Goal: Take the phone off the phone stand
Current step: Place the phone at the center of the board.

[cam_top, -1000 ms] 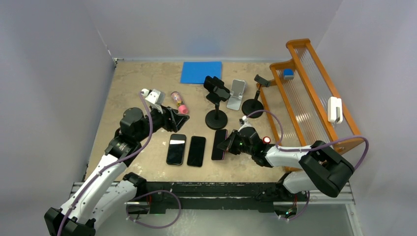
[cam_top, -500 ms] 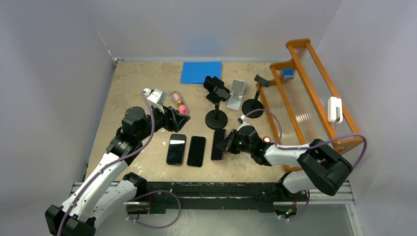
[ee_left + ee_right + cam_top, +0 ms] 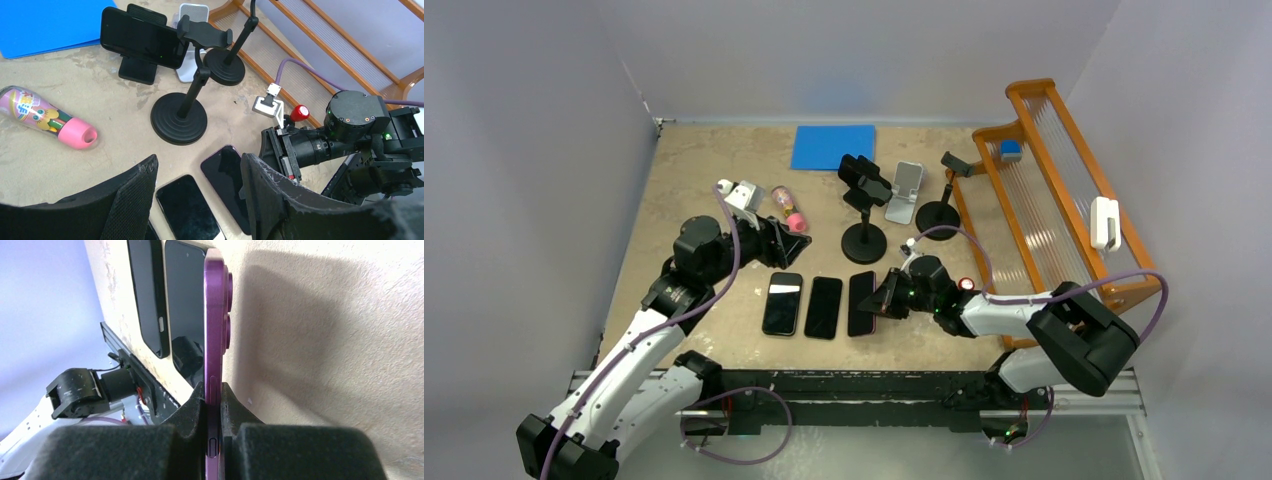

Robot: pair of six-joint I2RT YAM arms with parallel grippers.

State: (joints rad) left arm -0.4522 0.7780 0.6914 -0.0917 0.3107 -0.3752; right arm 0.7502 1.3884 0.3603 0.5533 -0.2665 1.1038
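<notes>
1. Right gripper (image 3: 887, 298) clamped on purple phone (image 3: 861, 302); it sits low at table (image 3: 694, 190), just beside two flat phones (image 3: 804, 305).
2. Judgement: settle it fully flat before releasing; avoid nudging the neighbour.
3. Left gripper (image 3: 781, 240) hovers, jaws apart, empty.
4. Stand (image 3: 179, 120) behind, clamp empty.

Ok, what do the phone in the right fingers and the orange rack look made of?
Purple phone: frame looks like satin metal, given its soft even sheen, though painted plastic is possible.
Orange rack: glossy varnished wood rails, apparently, with clear ribbed panels, probably plastic.
</notes>
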